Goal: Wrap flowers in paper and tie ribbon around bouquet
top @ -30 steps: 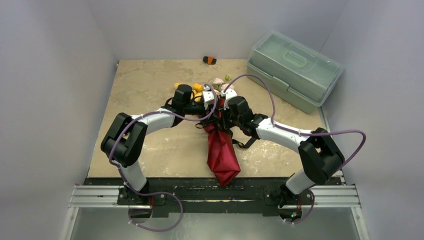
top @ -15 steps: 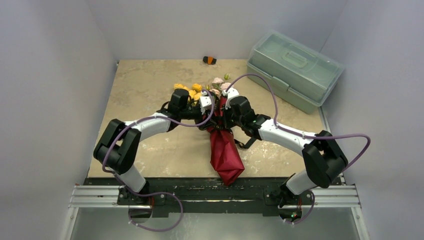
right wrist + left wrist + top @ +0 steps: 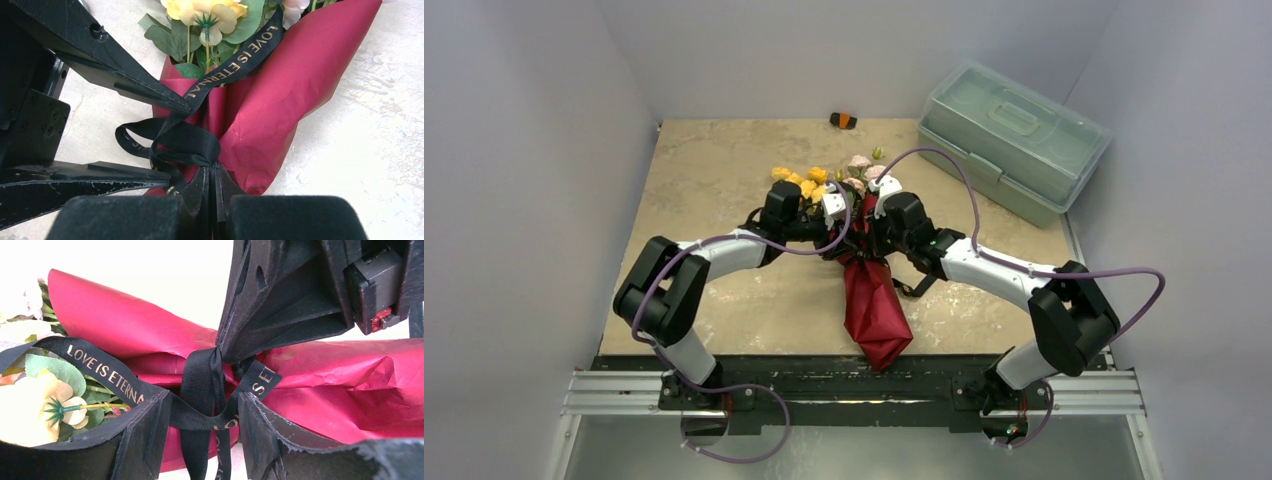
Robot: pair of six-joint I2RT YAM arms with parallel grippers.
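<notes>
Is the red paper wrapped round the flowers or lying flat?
Wrapped: the paper forms a cone around the flowers, with the ribbon looped at its neck.

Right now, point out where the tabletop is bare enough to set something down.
Bare table runs from the left wall to the flowers, and between left arm and bouquet. Crowded: centre, where left gripper and right gripper meet at the ribbon.

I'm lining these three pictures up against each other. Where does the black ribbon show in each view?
Top external: the ribbon shows as a thin black loop just right of the paper's narrow waist.
Left wrist: ribbon at centre, crossing the paper, with its lettered tail running left.
Right wrist: ribbon at lower centre, with its lettered tail rising to the flowers.
Shared landmark: the dark red paper.
</notes>
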